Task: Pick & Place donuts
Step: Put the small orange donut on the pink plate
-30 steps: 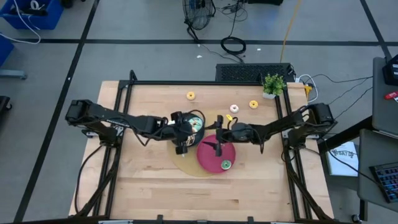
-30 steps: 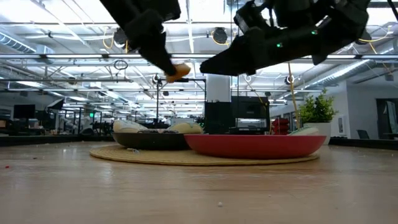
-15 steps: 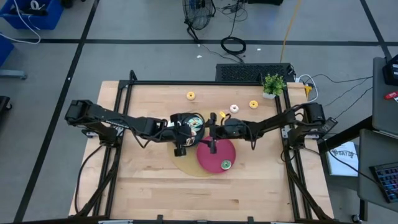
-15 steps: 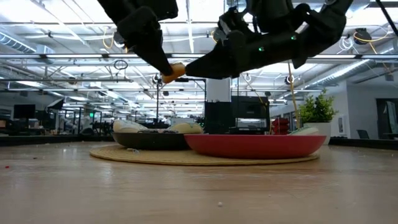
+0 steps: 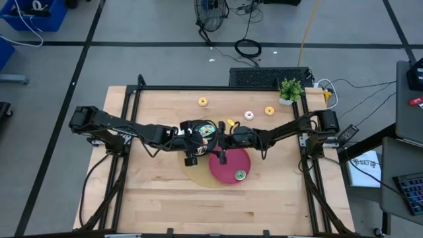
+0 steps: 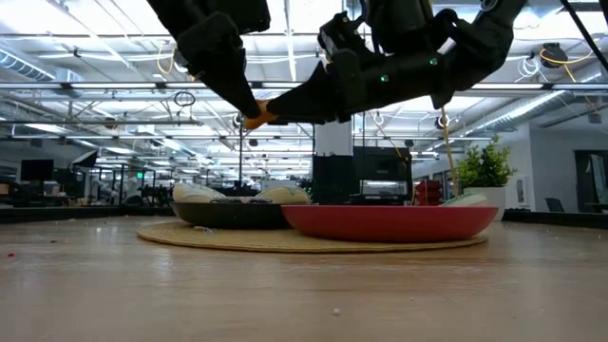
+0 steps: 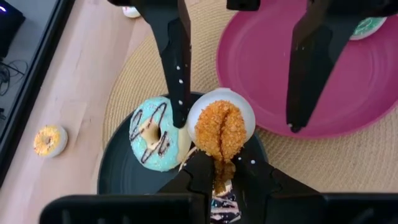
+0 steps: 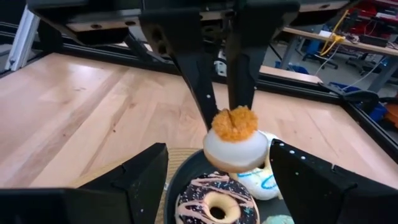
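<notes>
My left gripper [image 7: 222,177] is shut on a white donut with an orange crumb top [image 7: 221,124]. It holds the donut in the air over the black plate [image 7: 118,186]. A teal donut [image 7: 155,134] lies flat on that plate, and so does a pink-and-brown donut [image 8: 217,206]. My right gripper [image 8: 219,152] is open and comes level from the table's right. Its fingers [image 7: 176,68] stand on either side of the held donut, and I see no contact. A green donut [image 5: 240,174] lies on the red plate [image 5: 225,165]. My left gripper pinches the orange-topped donut at its near edge [image 7: 219,163] between its two fingers. The fingers slant down from the table's left. The orange top is creased in where they squeeze it. The donut is lifted clear above the black plate.
Both plates sit on a round woven mat [image 5: 198,177]. Loose donuts lie on the far part of the table: an orange one [image 5: 202,101], a pink one [image 5: 249,115] and another orange one [image 5: 269,110]. A small potted plant [image 5: 289,89] stands at the far right corner.
My right gripper has moved toward the table's left, staying open. Its fingers now stand around the donut that my left gripper holds. The donut has stayed where it was.
</notes>
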Robot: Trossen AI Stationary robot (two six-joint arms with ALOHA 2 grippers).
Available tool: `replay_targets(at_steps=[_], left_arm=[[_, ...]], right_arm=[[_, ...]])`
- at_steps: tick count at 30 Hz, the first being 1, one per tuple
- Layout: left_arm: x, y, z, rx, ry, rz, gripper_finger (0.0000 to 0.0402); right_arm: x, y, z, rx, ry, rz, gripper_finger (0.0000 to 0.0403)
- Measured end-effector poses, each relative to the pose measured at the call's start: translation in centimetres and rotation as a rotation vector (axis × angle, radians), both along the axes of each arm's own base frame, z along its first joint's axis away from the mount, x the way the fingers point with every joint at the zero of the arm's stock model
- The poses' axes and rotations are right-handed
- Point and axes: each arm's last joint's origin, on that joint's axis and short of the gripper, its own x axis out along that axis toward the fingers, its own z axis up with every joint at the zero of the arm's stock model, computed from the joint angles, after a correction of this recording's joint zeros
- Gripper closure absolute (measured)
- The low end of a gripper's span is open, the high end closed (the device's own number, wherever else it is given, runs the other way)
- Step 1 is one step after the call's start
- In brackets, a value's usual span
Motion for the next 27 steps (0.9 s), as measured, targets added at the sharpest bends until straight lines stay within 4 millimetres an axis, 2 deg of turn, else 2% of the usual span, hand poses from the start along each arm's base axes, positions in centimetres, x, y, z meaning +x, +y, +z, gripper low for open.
replay_targets(at_steps=[4, 27], left_arm=[[0.01, 0.0, 0.01, -0.002, -0.002, 0.001, 0.035], [0.19, -0.04, 0.13, -0.013, -0.025, -0.002, 0.035]], right_arm=[[0.0, 0.0, 0.01, 0.0, -0.001, 0.0, 0.015], [0.04, -0.67, 0.3, -0.031, -0.029, -0.01, 0.0275]])
